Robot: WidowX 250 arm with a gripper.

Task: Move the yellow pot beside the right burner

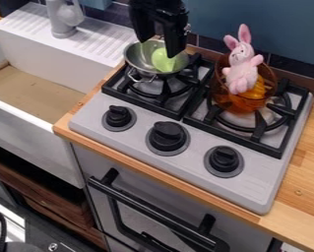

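The wide-spread tool [159, 47] hangs left of the amber pot [235, 103].

Rabbit [242, 69] in pot [238, 103], right of pan [139, 61], seemingly on burner [259, 125].

There are three black knobs [167, 138], two burners [164, 93], one stove [252, 183], one metal pot [137, 58] at 12 o'clock, one amber pot [239, 105] and one pink plush rabbit [241, 71] at 2 o'clock, one green rounded thing [163, 60], one sink [27, 117] at 10 o'clock, and one faucet [65, 18] at 11 o'clock.
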